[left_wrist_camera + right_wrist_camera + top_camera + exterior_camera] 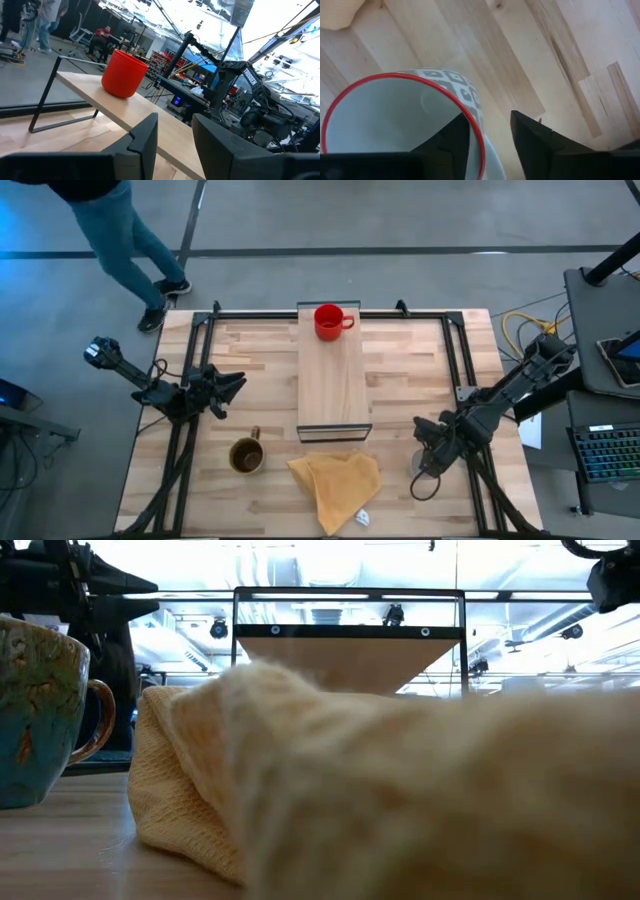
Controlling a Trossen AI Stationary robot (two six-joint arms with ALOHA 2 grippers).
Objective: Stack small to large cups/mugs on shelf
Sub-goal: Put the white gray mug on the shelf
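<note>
A red mug point(326, 321) stands on the far end of the light-wood shelf point(333, 385); it also shows in the left wrist view point(124, 73). A brown mug point(246, 455) stands on the table left of the shelf's near end, and shows teal and brown in the low view point(38, 710). A white mug with a red rim point(395, 125) stands on the table at the right, mostly hidden under my right gripper point(428, 462) in the high view. My right gripper point(490, 140) is open over its rim. My left gripper point(228, 388) is open and empty, left of the shelf. My right gripper comes at the white mug from above, pointing down. One finger point(452, 145) is inside the mug and the other point(535, 142) outside, astride the wall point(479, 145). The mug stands upright on the table. I cannot tell whether a finger touches the wall.
A crumpled yellow cloth point(335, 485) lies on the table near the shelf's near end, between the two mugs; it fills the low view point(400, 780). A person's legs point(125, 240) show beyond the table's far left corner.
</note>
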